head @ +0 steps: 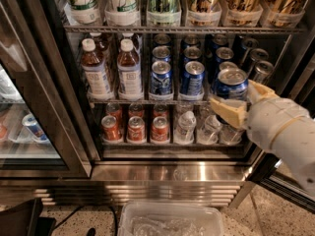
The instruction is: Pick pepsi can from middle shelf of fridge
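The short blue aluminium pepsi can [231, 83] with a silver top stands upright in the white two-finger gripper [243, 101], whose tan fingers [227, 111] are clamped on it, 1 low on its left and 1 against its right. It is at the front right end of the thin chrome wire middle shelf [142, 101] of the stainless-steel fridge [172, 171] (the lower finger hides whether its base touches the rack). Left of the gripper, 2 more blue cans [161, 77] head their lanes, with 2 brown bottles [94, 70] further left. Just behind and right of it are slim silver-black cans [262, 70]. Below and left of it stand 3 red cans [136, 128] and clear water bottles [186, 127]. Well beneath it lies a clear plastic bin [170, 220].
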`<state>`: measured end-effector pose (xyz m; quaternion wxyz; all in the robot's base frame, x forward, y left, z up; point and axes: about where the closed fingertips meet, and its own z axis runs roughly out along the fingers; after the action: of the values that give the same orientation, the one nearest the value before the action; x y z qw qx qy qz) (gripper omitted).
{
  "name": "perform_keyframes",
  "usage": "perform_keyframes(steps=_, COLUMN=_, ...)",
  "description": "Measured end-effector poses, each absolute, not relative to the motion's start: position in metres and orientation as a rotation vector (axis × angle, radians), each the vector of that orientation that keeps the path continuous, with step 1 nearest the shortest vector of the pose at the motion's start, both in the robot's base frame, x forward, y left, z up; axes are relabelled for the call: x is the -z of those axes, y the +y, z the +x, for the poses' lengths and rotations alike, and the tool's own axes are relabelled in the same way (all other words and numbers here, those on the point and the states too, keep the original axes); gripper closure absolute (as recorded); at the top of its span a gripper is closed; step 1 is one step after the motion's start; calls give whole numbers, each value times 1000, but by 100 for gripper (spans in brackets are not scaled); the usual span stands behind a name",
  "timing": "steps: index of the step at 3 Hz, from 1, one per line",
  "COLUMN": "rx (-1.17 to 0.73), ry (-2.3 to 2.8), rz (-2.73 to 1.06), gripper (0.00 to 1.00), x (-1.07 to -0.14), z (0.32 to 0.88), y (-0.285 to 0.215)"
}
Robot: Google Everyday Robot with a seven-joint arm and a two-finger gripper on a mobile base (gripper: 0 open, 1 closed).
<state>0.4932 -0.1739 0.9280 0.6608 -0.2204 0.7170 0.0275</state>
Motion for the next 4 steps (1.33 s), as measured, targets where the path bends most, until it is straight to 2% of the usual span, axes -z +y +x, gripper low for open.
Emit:
perform_keyframes(steps=1, rx=-133, ry=1657, rz=-538, gripper=100, x=-947, z=501, y=-195)
perform_keyframes(steps=2, rx=-191, ry=1679, rz=-594, gripper=100, x=-938, z=499, y=-187)
perform_keyframes(steps=4, rx=-403, ry=1669, rz=-824, gripper=100, x=-906, z=481, y=-105)
